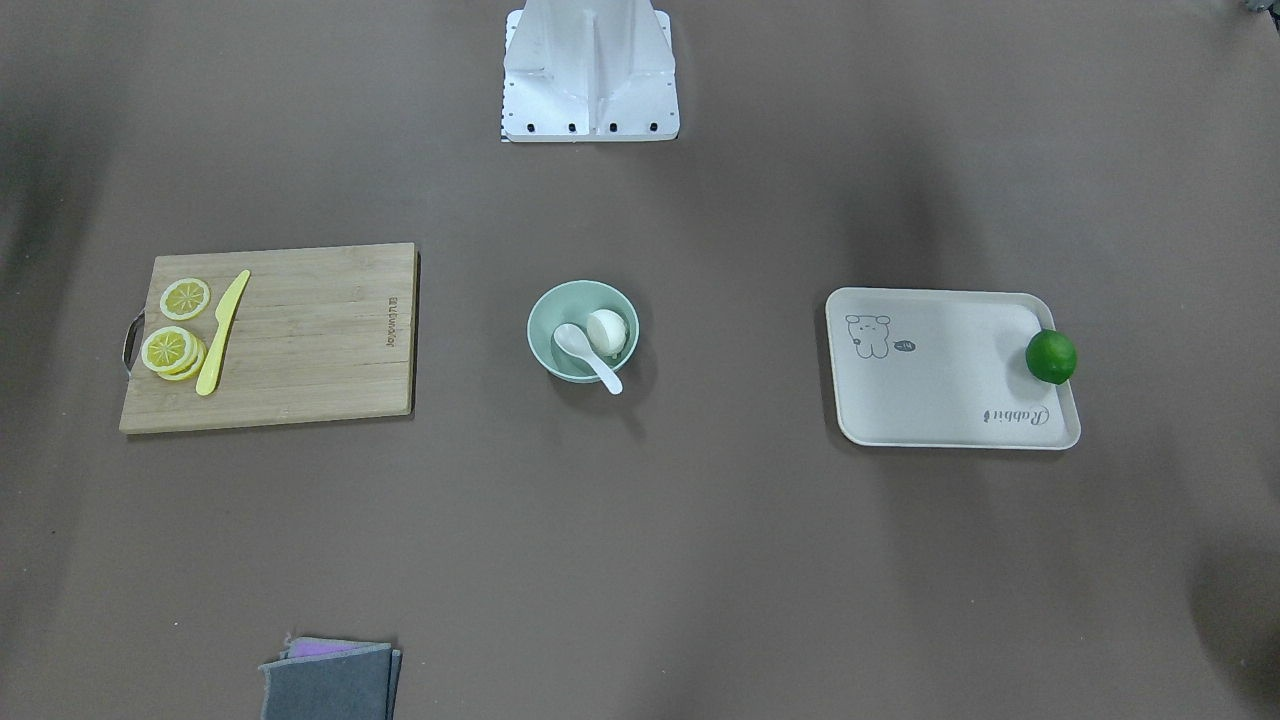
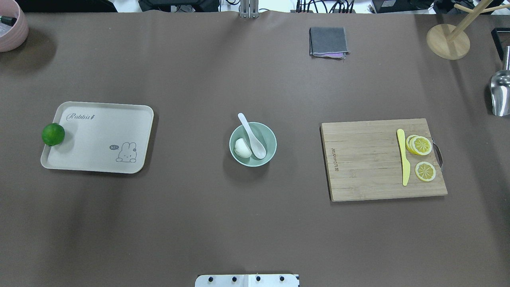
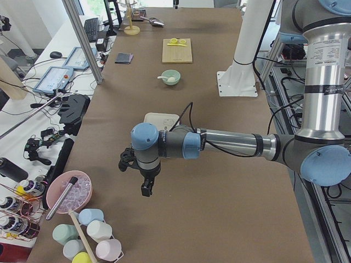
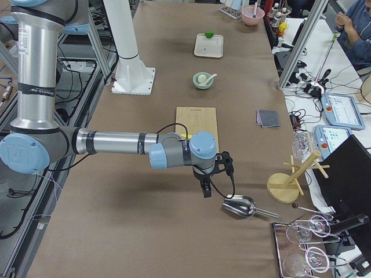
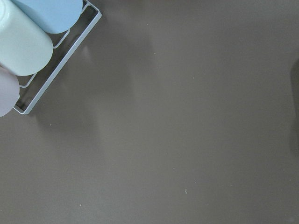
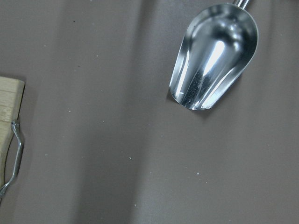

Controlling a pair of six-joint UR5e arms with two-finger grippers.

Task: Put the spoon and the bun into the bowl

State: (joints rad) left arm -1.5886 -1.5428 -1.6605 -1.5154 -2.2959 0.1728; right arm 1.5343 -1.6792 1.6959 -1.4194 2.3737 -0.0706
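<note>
In the overhead view, the bowl (image 2: 268, 134) is seen at the centre of the frame, standing on the brown bench (image 2: 191, 223). The bun (image 2: 242, 147) lies inside it, against the wall on the frame's left. The spoon (image 2: 252, 136) is set beside the bun and touching it, with its scoop down in the bowl and its handle leaning over the rim toward the upper left.

At the left of the frame a pale tray (image 2: 99, 137) is seen, with a lime (image 2: 53, 134) on its left rim. At the right a wooden cutting board (image 2: 366, 159) carries a yellow knife (image 2: 403, 157) and lemon slices (image 2: 421, 146) just beside it. A folded grey cloth (image 2: 328, 41) lies near the top edge.

The left pincer (image 3: 146, 190) is shown only in the left side view, hanging over bare bench well apart from the bowl, near a rack of cups (image 5: 25, 44). The right pincer (image 4: 206, 190) is shown only in the right side view, near a metal scoop (image 6: 215, 56). How far either pincer is parted cannot be told, and nothing is seen in either.
</note>
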